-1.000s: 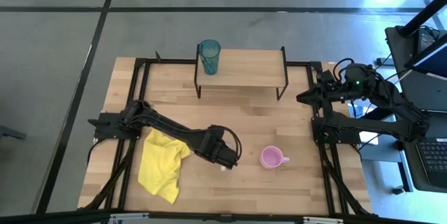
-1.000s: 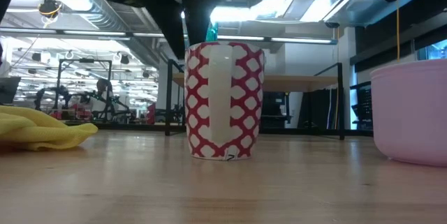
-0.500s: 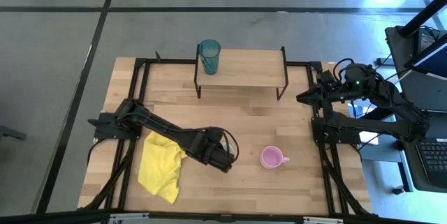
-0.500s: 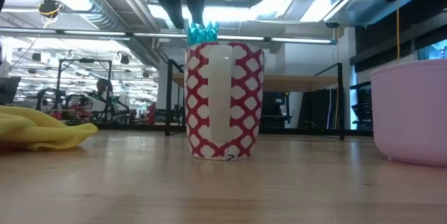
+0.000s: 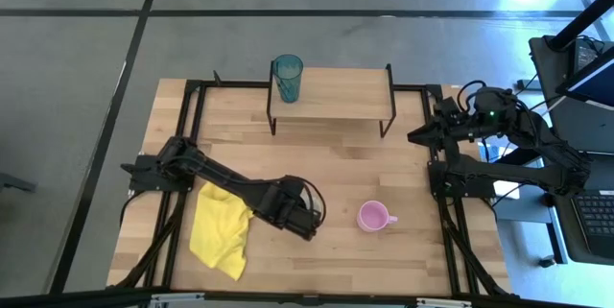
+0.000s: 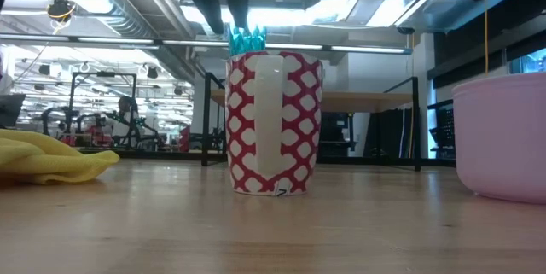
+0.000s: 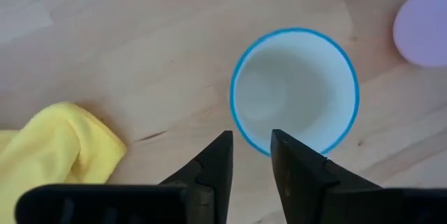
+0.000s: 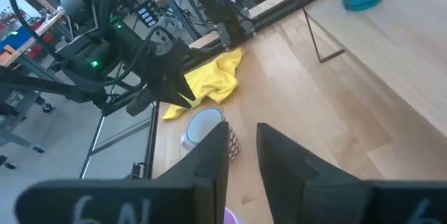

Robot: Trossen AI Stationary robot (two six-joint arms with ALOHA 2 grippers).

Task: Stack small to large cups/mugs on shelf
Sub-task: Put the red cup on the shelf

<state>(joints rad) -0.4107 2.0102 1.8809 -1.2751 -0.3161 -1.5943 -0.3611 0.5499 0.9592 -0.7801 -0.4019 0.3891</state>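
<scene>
1. The left claw (image 7: 246, 155) hangs just over the white mug (image 7: 295, 91), its fingers a little apart, pinching nothing.
2. The yellow cloth (image 5: 223, 226) lies at 9 o'clock from that mug, and the pink mug (image 5: 373, 217) at 3 o'clock.
3. From above, the arm hides the white mug.
4. The teal cup (image 5: 288, 78) stands on the shelf (image 5: 336, 95), at 12 o'clock.
5. The right claw (image 8: 242, 147) waits at the worktop's (image 5: 384, 169) right edge, fingers a little apart and empty.

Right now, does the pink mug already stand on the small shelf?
No. In the high view the pink mug stands on the table in front of the shelf, where only the teal tumbler stands.
</scene>
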